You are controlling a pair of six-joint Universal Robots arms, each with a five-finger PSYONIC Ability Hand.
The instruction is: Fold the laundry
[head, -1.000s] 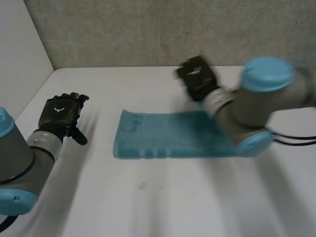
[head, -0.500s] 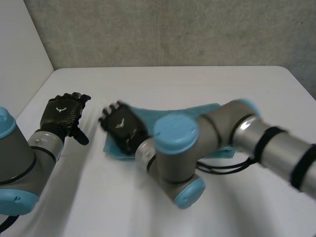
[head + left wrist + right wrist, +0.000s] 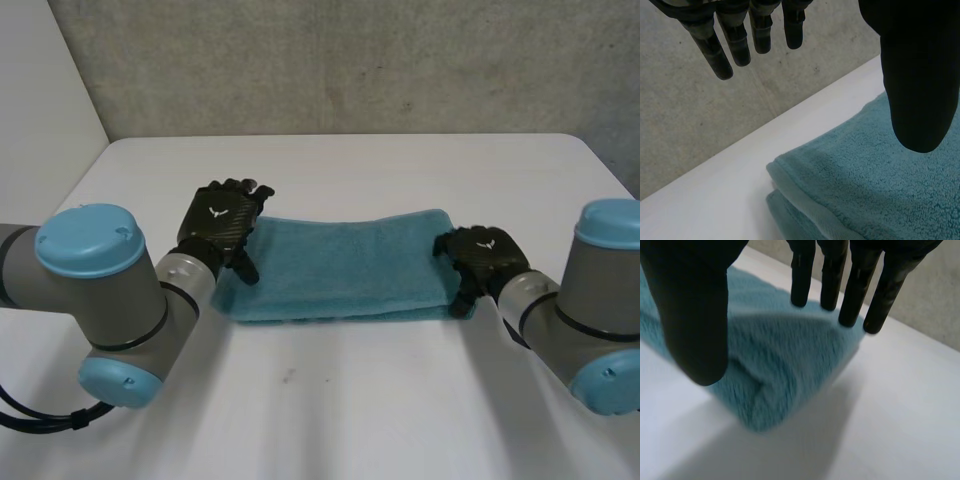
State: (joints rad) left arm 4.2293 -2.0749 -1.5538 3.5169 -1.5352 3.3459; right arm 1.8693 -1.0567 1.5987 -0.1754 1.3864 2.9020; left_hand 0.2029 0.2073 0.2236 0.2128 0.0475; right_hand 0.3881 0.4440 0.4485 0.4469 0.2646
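Teal towel lying crosswise, one hand at each short end.

The towel (image 3: 340, 265) lies folded into a long band near the middle of the white table (image 3: 330, 400), with its long axis running from one arm across to the other. At the towel's left end the left hand (image 3: 220, 222) sits over the far corner, fingers straight and holding nothing, and its wrist view shows doubled layers under the thumb. At the towel's right end the right hand (image 3: 480, 258) is likewise released, fingers straight above the edge. Each hand is about equally near its own end, so the next fold probably carries one short end toward the other.
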